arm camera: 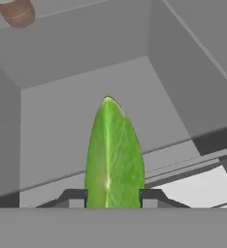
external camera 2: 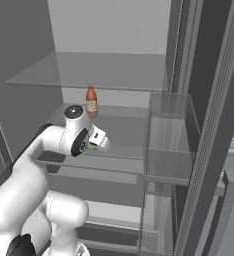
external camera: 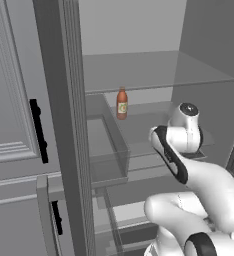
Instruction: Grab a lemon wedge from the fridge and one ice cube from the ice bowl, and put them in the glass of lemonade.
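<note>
Pincer (arm camera: 110, 196) clamped on the lemon wedge (arm camera: 113, 155) inside the fridge (external camera 2: 114, 75), above the glass shelf (external camera 2: 124, 127): best drawn straight back and level, grip firm, well off the orange bottle (external camera 2: 91, 101) and door bins (external camera 2: 166, 150)

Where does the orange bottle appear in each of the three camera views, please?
Left base view: orange bottle at upper centre, standing on a glass shelf.
Right base view: bottle left of centre, same shelf.
Hand view: its base at the top left corner.
Shared landmark: the fridge back wall.
</note>
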